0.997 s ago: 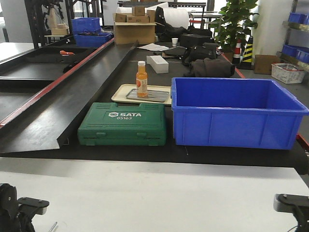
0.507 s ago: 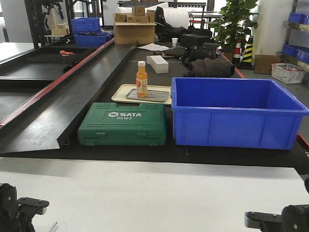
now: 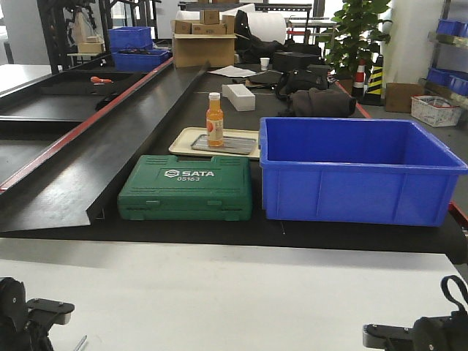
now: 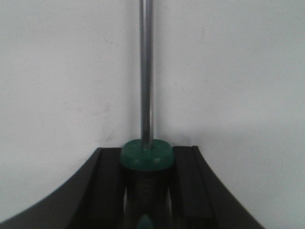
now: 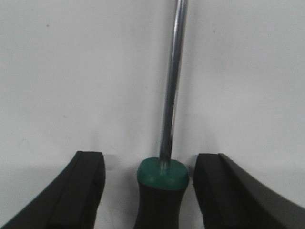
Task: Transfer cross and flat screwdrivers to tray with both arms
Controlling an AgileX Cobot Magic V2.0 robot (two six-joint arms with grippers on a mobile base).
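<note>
left gripper point(image 4: 146, 160): jaws clenched on the black-and-green handle of the left screwdriver point(image 4: 145, 86), low at the near left of the white bench point(image 3: 219, 292). right gripper point(image 5: 148, 164): jaws released, straddling the right screwdriver point(image 5: 170, 95) without touching. you should grip the thick handles; these stiff, light tools likely roll, and the thin shafts look slippery.
</note>
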